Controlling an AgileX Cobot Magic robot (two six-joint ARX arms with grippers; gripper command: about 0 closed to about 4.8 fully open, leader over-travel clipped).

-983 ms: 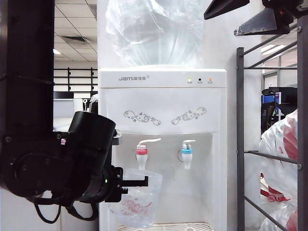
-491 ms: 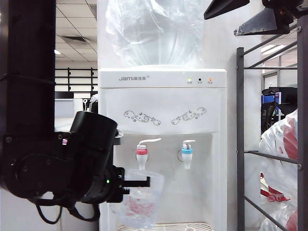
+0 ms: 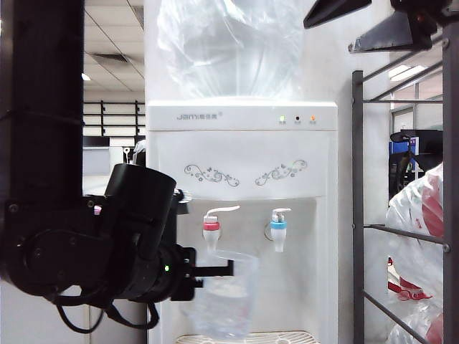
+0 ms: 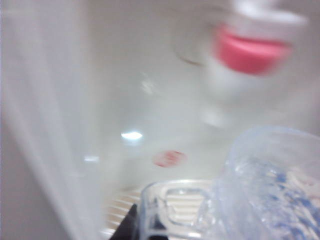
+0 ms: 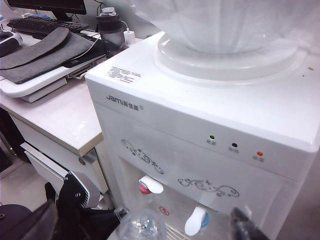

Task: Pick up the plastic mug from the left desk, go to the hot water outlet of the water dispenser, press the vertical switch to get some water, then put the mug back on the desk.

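The white water dispenser (image 3: pixel 244 154) fills the exterior view. Its hot water outlet (image 3: pixel 211 226) has a red collar, and the vertical switch (image 3: pixel 224 209) curves out above it. The clear plastic mug (image 3: pixel 228 295) hangs just below that outlet, a little to its right. My left gripper (image 3: pixel 215 271) is shut on the mug's handle (image 4: pixel 175 210), and the red collar (image 4: pixel 250 52) shows blurred close above the mug (image 4: pixel 272 187). My right gripper (image 3: pixel 328 37) stays high above the dispenser, open and empty; both fingertips show. The left desk (image 5: pixel 60 117) stands beside the dispenser.
A blue-collared tap (image 3: pixel 278 226) sits right of the red one, over the drip grille (image 3: pixel 280 335). A grey metal rack (image 3: pixel 401 229) with bagged goods (image 3: pixel 423 236) stands at the right. On the desk lie a dark bottle (image 5: pixel 111 30) and a keyboard (image 5: pixel 40 24).
My left gripper has carried the mug to the right, a little off centre under the red-collared tap, and turned it so the red print no longer faces out. The right arm has kept still.
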